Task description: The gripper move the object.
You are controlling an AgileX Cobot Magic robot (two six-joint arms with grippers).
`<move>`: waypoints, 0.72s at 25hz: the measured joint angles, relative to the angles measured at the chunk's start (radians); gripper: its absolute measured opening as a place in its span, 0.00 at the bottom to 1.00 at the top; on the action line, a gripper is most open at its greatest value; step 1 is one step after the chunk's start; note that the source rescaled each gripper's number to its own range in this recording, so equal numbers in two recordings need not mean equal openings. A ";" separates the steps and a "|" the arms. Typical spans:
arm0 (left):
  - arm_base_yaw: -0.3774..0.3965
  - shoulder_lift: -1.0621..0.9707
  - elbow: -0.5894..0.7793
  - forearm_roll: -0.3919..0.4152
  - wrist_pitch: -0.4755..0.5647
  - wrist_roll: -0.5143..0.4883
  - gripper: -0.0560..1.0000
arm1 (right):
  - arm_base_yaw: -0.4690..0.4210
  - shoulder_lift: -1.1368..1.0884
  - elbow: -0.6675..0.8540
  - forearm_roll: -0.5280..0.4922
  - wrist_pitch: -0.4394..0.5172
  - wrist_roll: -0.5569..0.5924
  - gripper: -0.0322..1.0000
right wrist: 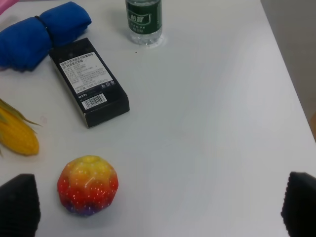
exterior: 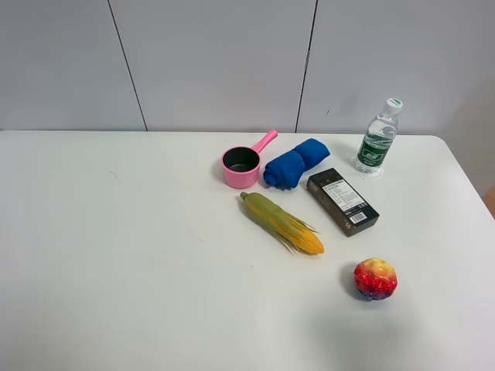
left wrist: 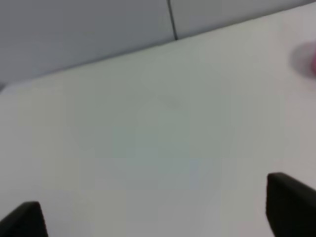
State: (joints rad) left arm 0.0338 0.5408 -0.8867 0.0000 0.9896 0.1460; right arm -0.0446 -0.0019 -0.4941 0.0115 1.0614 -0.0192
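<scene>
The blue cloth point(exterior: 295, 163) lies on the surface point(exterior: 116, 255) between the pink pot point(exterior: 243, 165) and the black box point(exterior: 343, 201). Both the left gripper point(left wrist: 158, 210) and the right gripper point(right wrist: 158, 205) are spread wide, grasping nothing.

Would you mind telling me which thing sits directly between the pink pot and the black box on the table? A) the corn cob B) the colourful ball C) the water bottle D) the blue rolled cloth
D: the blue rolled cloth lies right beside the pink pot, with the black box on its other side.
</scene>
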 joint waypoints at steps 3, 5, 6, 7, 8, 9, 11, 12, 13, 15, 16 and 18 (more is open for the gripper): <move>0.058 -0.229 0.160 -0.015 0.020 -0.006 0.85 | 0.000 0.000 0.000 0.000 0.000 0.000 1.00; 0.067 -0.321 0.241 -0.025 0.020 -0.007 0.85 | 0.000 0.000 0.000 0.000 0.000 0.000 1.00; 0.068 -0.366 0.279 -0.031 0.021 -0.007 0.85 | 0.000 0.000 0.000 0.000 0.000 0.000 1.00; 0.068 -0.410 0.312 -0.041 0.022 -0.007 0.85 | 0.000 0.000 0.000 0.000 0.000 0.000 1.00; 0.068 -0.434 0.334 -0.053 0.025 -0.007 0.85 | 0.000 0.000 0.000 0.000 0.000 0.000 1.00; 0.068 -0.452 0.351 -0.068 0.040 -0.008 0.85 | 0.000 0.000 0.000 0.000 0.000 0.000 1.00; 0.068 -0.483 0.370 -0.077 0.055 -0.016 0.85 | 0.000 0.000 0.000 0.000 0.000 0.000 1.00; 0.068 -0.491 0.375 -0.078 0.061 -0.020 0.85 | 0.000 0.000 0.000 0.000 0.000 0.000 1.00; 0.068 -0.501 0.377 -0.078 0.063 -0.023 0.85 | 0.000 0.000 0.000 0.000 0.000 0.000 1.00; 0.060 -0.522 0.377 -0.078 0.063 -0.029 0.85 | 0.000 0.000 0.000 0.000 0.000 0.000 1.00; 0.049 -0.534 0.377 -0.077 0.064 -0.035 0.85 | 0.000 0.000 0.000 0.000 0.000 0.000 1.00; 0.026 -0.546 0.377 -0.073 0.064 -0.046 0.85 | 0.000 0.000 0.000 0.000 0.000 0.000 1.00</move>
State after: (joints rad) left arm 0.0599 -0.0052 -0.5093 -0.0727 1.0537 0.1002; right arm -0.0446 -0.0019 -0.4941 0.0115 1.0614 -0.0192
